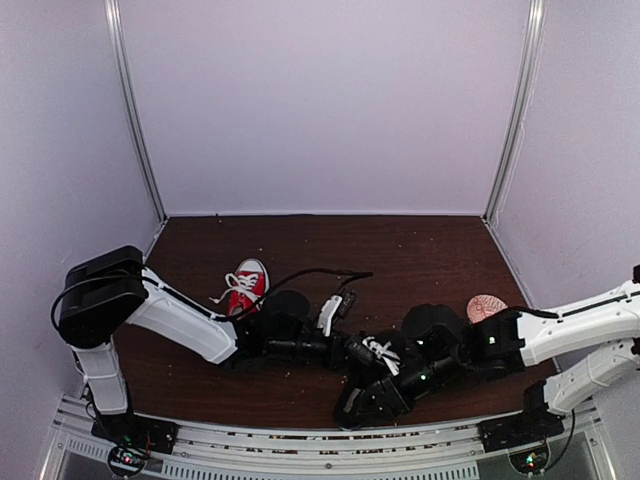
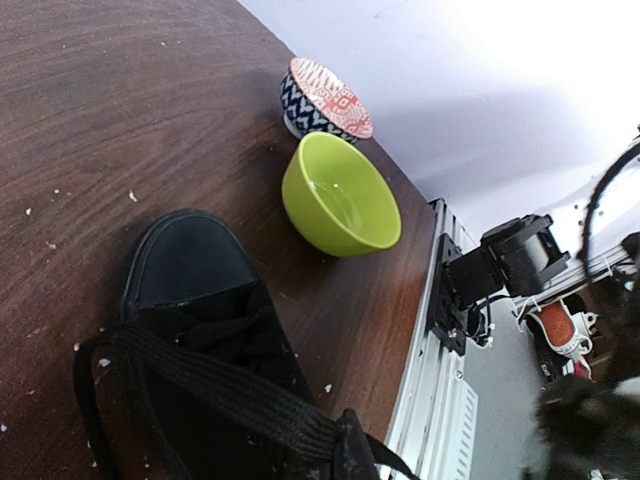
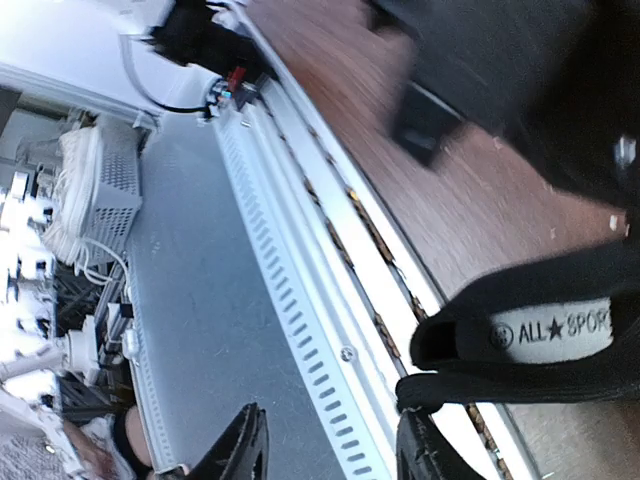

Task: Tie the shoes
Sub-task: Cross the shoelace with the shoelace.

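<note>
Overhead, the red sneaker (image 1: 246,284) lies on the left part of the table (image 1: 420,250). The black shoe (image 1: 372,398) sits at the near edge in the middle, where the left arm (image 1: 185,325) and right arm (image 1: 575,325) meet. A patterned bowl (image 1: 487,305) stands to the right.

From the left wrist, the left gripper (image 2: 350,455) is pinched tight on a flat black lace (image 2: 220,385) stretched across the shoe. A green bowl (image 2: 340,195) stands just past the toe.

From the right wrist, the right gripper (image 3: 330,455) has its fingers (image 3: 245,450) partly apart, holding nothing, over the metal rail (image 3: 300,250).
</note>
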### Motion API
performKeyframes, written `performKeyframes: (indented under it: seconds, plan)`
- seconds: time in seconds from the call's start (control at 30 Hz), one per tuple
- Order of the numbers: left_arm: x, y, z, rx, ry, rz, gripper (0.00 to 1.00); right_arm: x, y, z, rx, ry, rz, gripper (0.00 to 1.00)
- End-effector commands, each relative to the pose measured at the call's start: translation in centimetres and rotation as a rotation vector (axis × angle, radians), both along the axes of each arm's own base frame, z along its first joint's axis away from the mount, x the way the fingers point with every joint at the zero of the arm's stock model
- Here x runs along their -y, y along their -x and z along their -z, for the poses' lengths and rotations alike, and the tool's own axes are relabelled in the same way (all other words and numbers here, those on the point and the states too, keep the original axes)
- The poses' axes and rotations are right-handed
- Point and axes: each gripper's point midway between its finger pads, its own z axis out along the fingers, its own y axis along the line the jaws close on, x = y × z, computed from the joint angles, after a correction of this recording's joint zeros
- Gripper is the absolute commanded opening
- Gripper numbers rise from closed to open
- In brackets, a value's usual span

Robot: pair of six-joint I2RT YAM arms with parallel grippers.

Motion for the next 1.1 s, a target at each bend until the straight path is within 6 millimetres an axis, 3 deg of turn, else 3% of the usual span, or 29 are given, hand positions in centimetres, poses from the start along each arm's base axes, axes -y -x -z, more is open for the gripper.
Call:
performKeyframes:
  seconds: [0.0,0.2,0.43,0.63,0.93,1.07]
  plan:
    - [0.0,-0.6,-0.1,0.019,0.007,-0.024,0.00,0.8,-1.1,-3.6,0.175,-0.099,-0.006,0.48]
    - [0.0,-0.6,-0.2,0.020,0.014,-0.022,0.00,4.6,-5.6,-4.7,0.343,-0.156,0.197,0.60]
    - [0.0,-0.6,-0.3,0.019,0.013,-0.024,0.00,6.8,-9.7,-2.9,0.420,-0.190,0.389,0.59]
    - [0.0,-0.7,-0.3,0.018,0.010,-0.027,0.00,6.2,-9.7,-0.1,0.358,-0.163,0.374,0.52]
    - [0.1,-0.7,-0.4,0.021,0.010,-0.027,0.00,4.7,-9.3,1.4,0.296,-0.174,0.334,0.33]
    - [0.1,-0.7,-0.5,0.025,0.011,-0.027,0.00,4.7,-9.2,2.9,0.284,-0.133,0.328,0.31]
